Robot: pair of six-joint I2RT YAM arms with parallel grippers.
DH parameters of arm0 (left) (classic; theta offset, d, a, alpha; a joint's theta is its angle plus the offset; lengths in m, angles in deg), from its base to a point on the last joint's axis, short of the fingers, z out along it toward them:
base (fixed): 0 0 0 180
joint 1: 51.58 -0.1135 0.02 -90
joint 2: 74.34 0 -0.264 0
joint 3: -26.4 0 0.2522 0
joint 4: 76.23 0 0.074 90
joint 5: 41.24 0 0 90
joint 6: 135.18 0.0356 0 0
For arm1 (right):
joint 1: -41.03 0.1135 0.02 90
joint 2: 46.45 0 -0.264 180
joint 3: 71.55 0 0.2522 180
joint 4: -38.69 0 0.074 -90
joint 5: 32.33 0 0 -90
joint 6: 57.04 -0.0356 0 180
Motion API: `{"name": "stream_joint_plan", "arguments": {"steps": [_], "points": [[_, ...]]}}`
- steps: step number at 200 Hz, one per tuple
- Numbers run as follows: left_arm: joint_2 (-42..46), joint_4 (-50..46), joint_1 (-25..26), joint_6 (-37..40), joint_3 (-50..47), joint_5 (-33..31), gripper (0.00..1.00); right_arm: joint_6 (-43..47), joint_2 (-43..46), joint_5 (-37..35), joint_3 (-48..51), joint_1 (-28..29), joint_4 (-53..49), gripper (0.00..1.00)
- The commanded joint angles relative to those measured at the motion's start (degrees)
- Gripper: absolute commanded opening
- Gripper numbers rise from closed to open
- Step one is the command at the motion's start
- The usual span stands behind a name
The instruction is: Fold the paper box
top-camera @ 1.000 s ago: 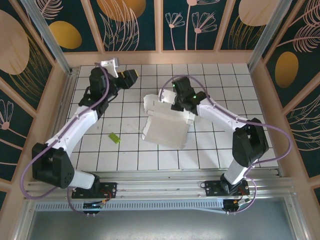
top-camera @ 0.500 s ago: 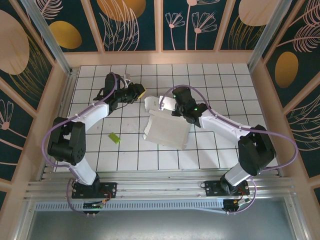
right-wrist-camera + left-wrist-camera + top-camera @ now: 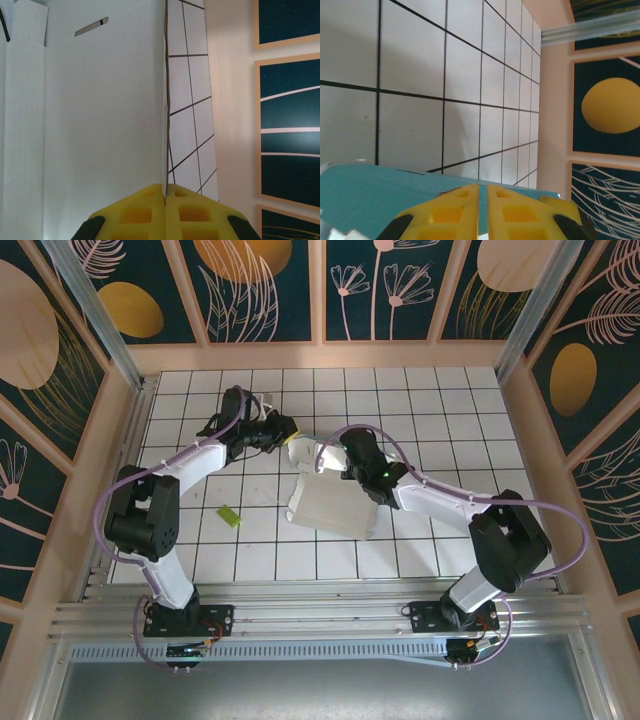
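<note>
The paper box [image 3: 335,502] lies mid-table with its white inside up and its far flaps raised. My right gripper [image 3: 332,454] is at the box's far edge. In the right wrist view it [image 3: 165,185] is shut on a white panel [image 3: 100,110], whose edge runs straight out from between the yellow fingers. My left gripper [image 3: 289,427] is at the far left flap. In the left wrist view its jaws [image 3: 482,186] are shut to a thin slit, with nothing gripped. They rest against the flap's turquoise outside [image 3: 365,195].
A small yellow-green piece [image 3: 229,515] lies on the tiles left of the box. Wooden walls [image 3: 120,430] close in the tiled table on the left, right and far sides. The held panel has a narrow slot [image 3: 91,27] near its far end.
My left arm came down to the box's far left flap, and its jaws closed. My right gripper stayed shut on the box and hardly moved.
</note>
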Motion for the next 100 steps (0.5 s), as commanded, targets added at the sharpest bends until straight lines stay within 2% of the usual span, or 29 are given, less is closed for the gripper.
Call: {"name": "stream_joint_plan", "arguments": {"steps": [1,41,65,100], "points": [[-0.54,-3.3,0.7,1.06,1.09,1.16,0.12,0.92,-0.78,-2.46,1.85,0.59,3.55,0.0],[-0.43,-6.0,1.23,3.67,0.79,-0.9,0.13,-0.21,-1.03,-2.63,3.21,1.02,4.39,0.0],[-0.76,-4.56,1.67,3.32,-0.03,0.56,0.24,-0.62,-1.46,-2.94,3.11,1.11,4.51,0.0],[-2.03,-2.05,2.07,2.28,-0.85,1.69,0.3,-0.95,-1.98,-3.47,3.98,2.05,6.49,0.03]]}}
